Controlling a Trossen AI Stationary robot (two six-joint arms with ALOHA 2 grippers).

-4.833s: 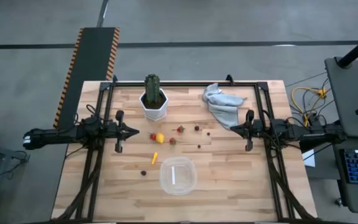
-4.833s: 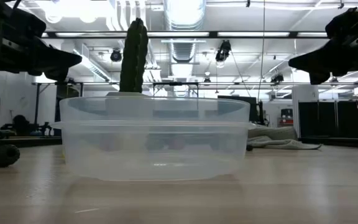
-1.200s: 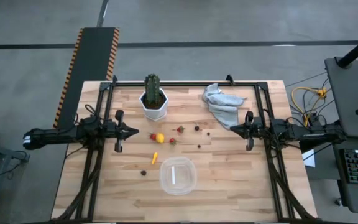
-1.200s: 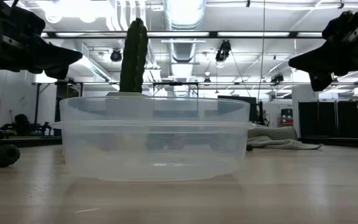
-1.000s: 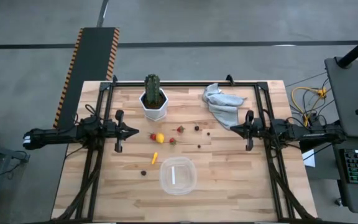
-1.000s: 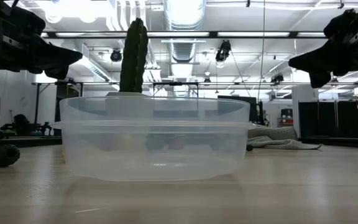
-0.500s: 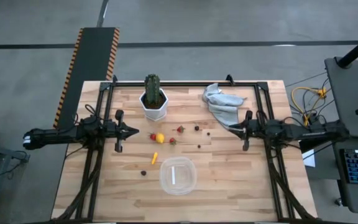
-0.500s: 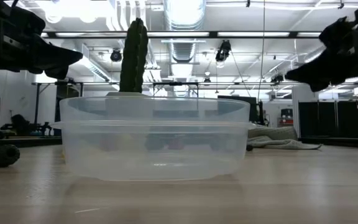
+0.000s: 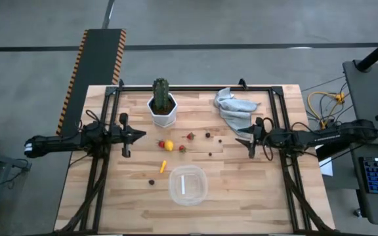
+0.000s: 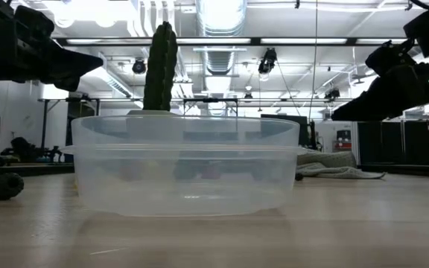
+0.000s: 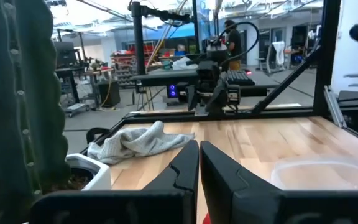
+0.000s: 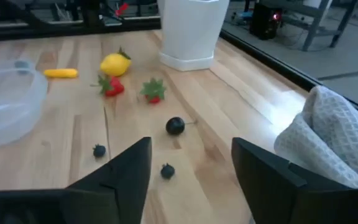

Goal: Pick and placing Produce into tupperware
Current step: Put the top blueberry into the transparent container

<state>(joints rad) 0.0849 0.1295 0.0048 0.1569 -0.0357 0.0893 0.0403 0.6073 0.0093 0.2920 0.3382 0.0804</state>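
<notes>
The produce lies spread over the middle of the table: a yellow lemon (image 9: 168, 145), red strawberry pieces (image 9: 189, 136), an orange sliver (image 9: 163, 166) and small dark berries (image 9: 207, 135). The clear tupperware (image 9: 188, 185) stands near the front edge. My right gripper (image 9: 239, 141) hovers open to the right of the produce, pointing at it and touching nothing; its wrist view shows small berries (image 12: 167, 170) ahead of the parted fingers (image 12: 126, 171). My left gripper (image 9: 140, 135) waits shut at the left, its fingers (image 11: 197, 168) together.
A green cactus in a white pot (image 9: 162, 105) stands at the back middle. A grey cloth (image 9: 235, 108) lies crumpled at the back right. A dark berry (image 9: 151, 182) lies alone to the left of the tupperware. Black frame bars run along both sides.
My right gripper has moved toward the table's left, nearer the produce, tipped its fingers downward and opened. The produce and the tupperware have stayed where they were.
</notes>
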